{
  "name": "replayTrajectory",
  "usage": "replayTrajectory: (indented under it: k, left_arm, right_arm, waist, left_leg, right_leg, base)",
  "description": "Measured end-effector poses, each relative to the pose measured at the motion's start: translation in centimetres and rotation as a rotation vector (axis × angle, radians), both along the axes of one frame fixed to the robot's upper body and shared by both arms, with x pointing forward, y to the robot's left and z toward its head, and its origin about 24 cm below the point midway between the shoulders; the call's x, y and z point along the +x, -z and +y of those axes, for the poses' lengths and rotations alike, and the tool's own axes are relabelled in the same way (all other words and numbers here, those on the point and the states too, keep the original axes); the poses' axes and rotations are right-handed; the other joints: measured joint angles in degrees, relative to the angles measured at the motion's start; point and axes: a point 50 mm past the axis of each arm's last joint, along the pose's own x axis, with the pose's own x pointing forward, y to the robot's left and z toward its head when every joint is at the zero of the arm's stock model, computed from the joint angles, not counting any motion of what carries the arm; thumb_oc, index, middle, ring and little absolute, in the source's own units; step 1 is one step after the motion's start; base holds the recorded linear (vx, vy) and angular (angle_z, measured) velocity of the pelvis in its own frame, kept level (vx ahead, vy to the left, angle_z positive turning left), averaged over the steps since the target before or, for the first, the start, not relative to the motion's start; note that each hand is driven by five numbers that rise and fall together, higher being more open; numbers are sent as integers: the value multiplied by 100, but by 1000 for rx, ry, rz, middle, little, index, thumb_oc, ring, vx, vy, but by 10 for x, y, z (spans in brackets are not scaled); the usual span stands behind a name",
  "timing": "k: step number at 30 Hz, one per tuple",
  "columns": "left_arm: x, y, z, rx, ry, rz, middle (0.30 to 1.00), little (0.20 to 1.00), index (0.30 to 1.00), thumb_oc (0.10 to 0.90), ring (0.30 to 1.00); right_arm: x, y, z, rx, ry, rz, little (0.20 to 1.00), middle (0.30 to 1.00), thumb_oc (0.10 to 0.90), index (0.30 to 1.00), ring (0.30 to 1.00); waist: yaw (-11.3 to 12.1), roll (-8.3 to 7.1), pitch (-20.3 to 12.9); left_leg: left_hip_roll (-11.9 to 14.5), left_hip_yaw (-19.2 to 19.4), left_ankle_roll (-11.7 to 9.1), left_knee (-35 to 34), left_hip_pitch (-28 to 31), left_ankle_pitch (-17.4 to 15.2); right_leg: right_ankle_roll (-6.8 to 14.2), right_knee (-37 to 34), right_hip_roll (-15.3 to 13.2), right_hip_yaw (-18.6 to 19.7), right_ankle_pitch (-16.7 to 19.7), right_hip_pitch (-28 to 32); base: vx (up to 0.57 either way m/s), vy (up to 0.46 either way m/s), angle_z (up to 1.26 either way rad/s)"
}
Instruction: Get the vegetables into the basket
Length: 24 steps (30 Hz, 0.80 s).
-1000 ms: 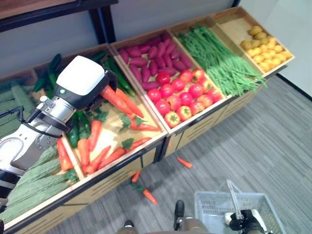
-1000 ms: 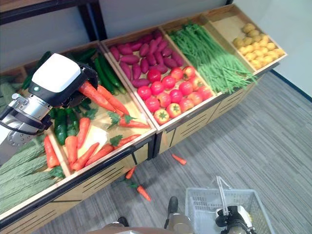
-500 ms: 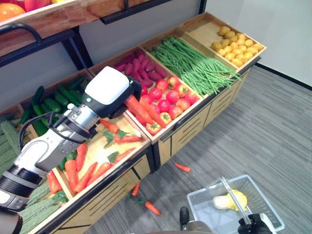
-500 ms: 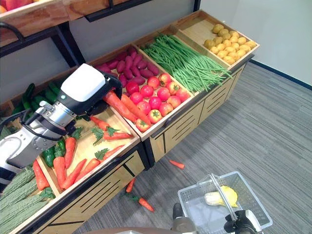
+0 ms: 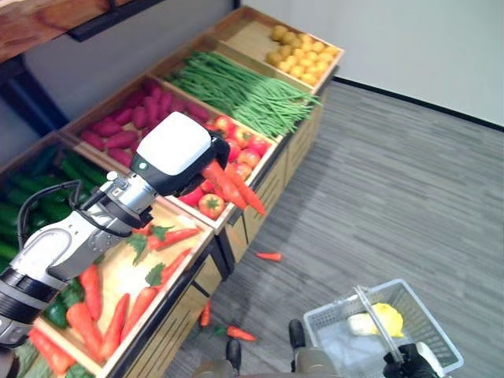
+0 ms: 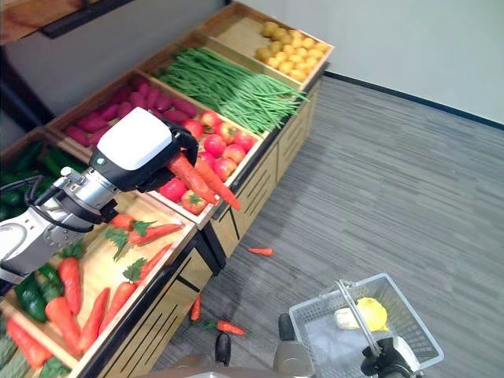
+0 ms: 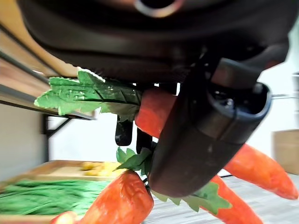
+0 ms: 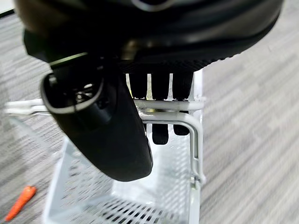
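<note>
My left hand [image 5: 177,153] is shut on a bunch of orange carrots [image 5: 228,185] with green tops, held in the air above the front edge of the tomato crate [image 5: 236,153]. In the left wrist view the thumb [image 7: 201,140] is clamped across the carrots [image 7: 261,170] and their leaves [image 7: 88,93]. The pale grey plastic basket [image 5: 354,299] hangs low at the right over the grey floor, with a yellow vegetable [image 5: 386,319] inside. My right hand [image 5: 409,364] is shut on its handle [image 8: 168,105], fingers [image 8: 159,84] curled over the bar.
The wooden stand holds crates of loose carrots [image 5: 118,276], purple sweet potatoes [image 5: 126,126], green beans [image 5: 236,90], yellow produce [image 5: 299,51] and dark green cucumbers [image 5: 31,197]. Stray carrots [image 5: 269,256] [image 5: 240,334] [image 5: 205,313] lie on the carpet by the stand. Open floor stretches to the right.
The camera has swung right. My left hand has carried the carrots from above the carrot crate over to the tomato crate's front edge. The right hand keeps holding the basket handle.
</note>
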Motion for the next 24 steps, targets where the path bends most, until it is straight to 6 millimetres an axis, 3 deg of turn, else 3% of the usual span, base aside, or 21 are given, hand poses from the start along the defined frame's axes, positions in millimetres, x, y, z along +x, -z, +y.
replayTrajectory:
  k: [3,5,7,9,10,12,14,16,18,24]
  left_arm:
    - [0,-1,2,-9,-5,-2,300,300,300,400,300]
    - [0,-2,3,-11,-12,-4,300,300,300,400,300]
    - [-2,-3,7,-19,-23,-12,300,300,300,400,300]
    - [-1,-3,10,-21,-40,-13,300,300,300,400,300]
    - [-1,-3,11,-19,-46,-13,300,300,300,400,300]
    - [-1,-8,17,8,-71,-23,300,300,300,400,300]
    - [0,-8,19,20,-88,-13,300,300,300,400,300]
    - [0,-5,15,-4,-69,-9,300,300,300,400,300]
    - [-7,-7,6,-15,-17,-19,300,300,300,400,300]
    - [-4,7,3,-75,-29,20,300,300,300,400,300]
  right_arm:
    - [9,-2,2,6,-2,-31,300,300,400,300,300]
    - [18,-2,5,14,-10,-51,300,300,400,300,300]
    - [17,-1,7,19,-8,-49,300,300,400,300,300]
    - [14,-1,3,4,8,-30,300,300,400,300,300]
    - [9,-2,-1,-5,30,-19,300,300,400,300,300]
    - [2,0,-2,-6,32,-2,300,300,400,300,300]
    - [9,-4,-5,-17,18,-22,300,300,400,300,300]
    - [21,-7,-3,-14,-13,-58,300,300,400,300,300]
    - [22,-7,-2,-12,-19,-64,300,300,400,300,300]
    - [22,-10,-6,-27,-60,-71,300,300,400,300,300]
  waist:
    - [15,-5,6]
    - [17,-8,17]
    - [159,13,41]
    - [295,176,118]
    - [379,241,139]
    - [415,87,144]
    - [497,66,148]
    - [482,77,118]
    - [401,218,8]
    - [218,337,-142]
  left_leg:
    - [-83,352,76,-38,3,0]
    - [-89,541,93,-104,29,10]
    - [40,785,172,-98,0,-1]
    - [313,875,188,-62,-38,10]
    - [445,846,169,-40,-23,1]
    - [482,843,35,-44,29,9]
    - [590,1014,-119,-64,137,52]
    - [708,1247,-291,-65,290,54]
    - [1000,1464,-509,-103,294,94]
    - [1521,1528,-727,211,245,255]
  right_leg:
    - [109,5,-36,193,159,-190]
    - [126,-70,-70,122,233,-237]
    - [106,268,-90,-664,-3,-361]
    - [123,960,-201,-1487,-454,-317]
    - [138,1272,-282,-1692,-570,-207]
    - [172,800,-333,-1323,-487,296]
    - [169,319,-227,-1321,-488,577]
    - [-28,-126,-106,-1443,-532,776]
    - [-104,-203,194,-1349,-598,664]
    - [-404,-169,744,-1110,-466,591]
  base:
    - [-114,90,-56]
    - [-165,31,-51]
    - [-203,57,-44]
    - [-83,20,-24]
    - [-44,-10,-16]
    - [-49,-51,-9]
    - [-29,-156,-47]
    - [-31,-209,-68]
    - [-13,-309,-47]
    - [-62,-392,-37]
